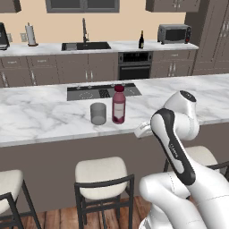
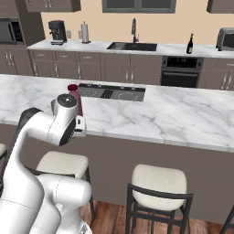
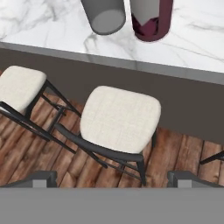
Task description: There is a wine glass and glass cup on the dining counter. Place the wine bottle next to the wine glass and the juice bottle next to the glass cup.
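We see the juice [image 1: 118,104] just beside the cup [image 1: 98,113] near the counter's [image 1: 40,116] front edge; gripper [image 3: 112,178] spread, empty.

The arm [image 1: 179,147] is built of glossy white, rounded shells, thick and tubular, swelling into bulbous housings at each joint. A dark charcoal band runs lengthwise along one link in the left base view, curving over its upper end like an inlaid strip, with faint small pale lettering on it, too small to read. A round dark cap [image 1: 188,95] with tiny light marks closes the end of the upper joint housing. In the right base view a similar dark grey disc [image 2: 66,101] tops a joint, and dark seams separate the white segments.
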